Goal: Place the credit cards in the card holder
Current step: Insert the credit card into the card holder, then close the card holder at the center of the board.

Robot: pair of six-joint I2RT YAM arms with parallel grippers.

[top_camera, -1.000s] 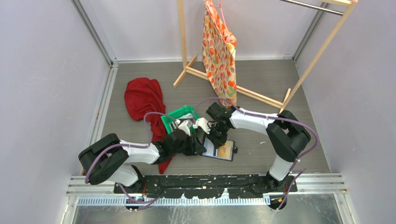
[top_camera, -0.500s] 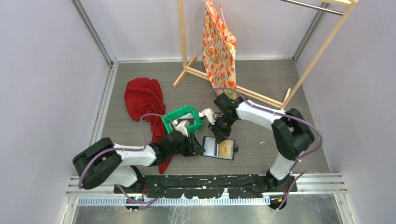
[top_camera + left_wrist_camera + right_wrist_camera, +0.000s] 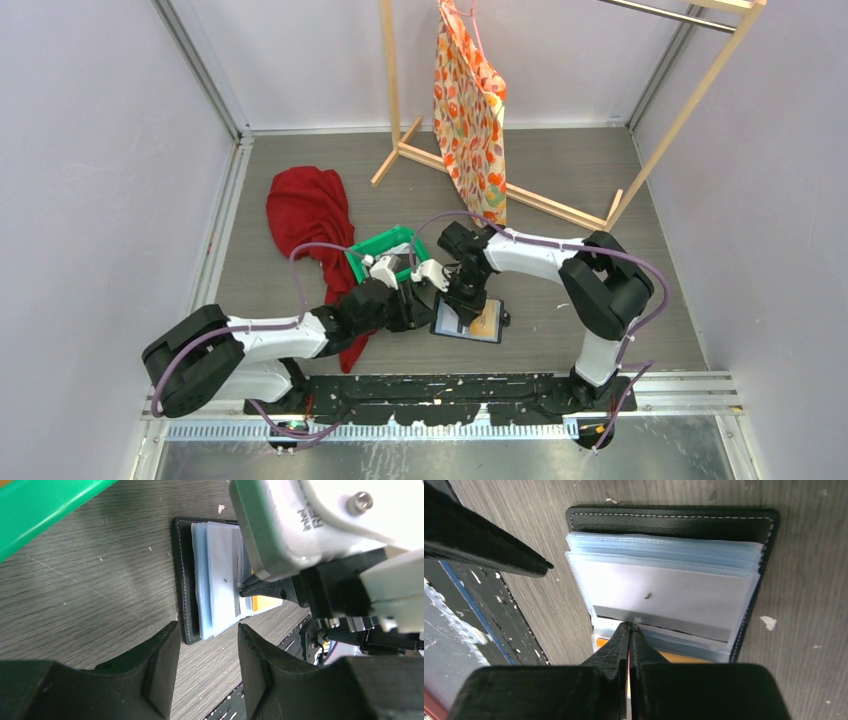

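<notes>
The card holder [image 3: 486, 324] lies open on the floor, black outside with pale blue sleeves [image 3: 664, 547]. A whitish credit card [image 3: 664, 587] with a grey stripe sits in its top sleeve. An orange-yellow card [image 3: 684, 656] shows underneath. My right gripper [image 3: 630, 625] is shut, its tips touching the striped edge of the whitish card [image 3: 222, 575]. My left gripper [image 3: 207, 645] is open with nothing between its fingers, low over the floor just off the holder's [image 3: 182, 580] corner. In the top view the left gripper [image 3: 418, 308] and the right gripper [image 3: 462, 308] are close together.
A green plastic tray [image 3: 365, 262] stands just behind the left gripper, its rim [image 3: 45, 505] close above in the left wrist view. A red cloth [image 3: 305, 210] lies at the left. A wooden rack [image 3: 540, 202] with a hanging patterned cloth [image 3: 468, 100] stands at the back.
My right gripper lifted away toward the back, then came down again onto the card holder. The left arm drew back slightly toward the near-left.
</notes>
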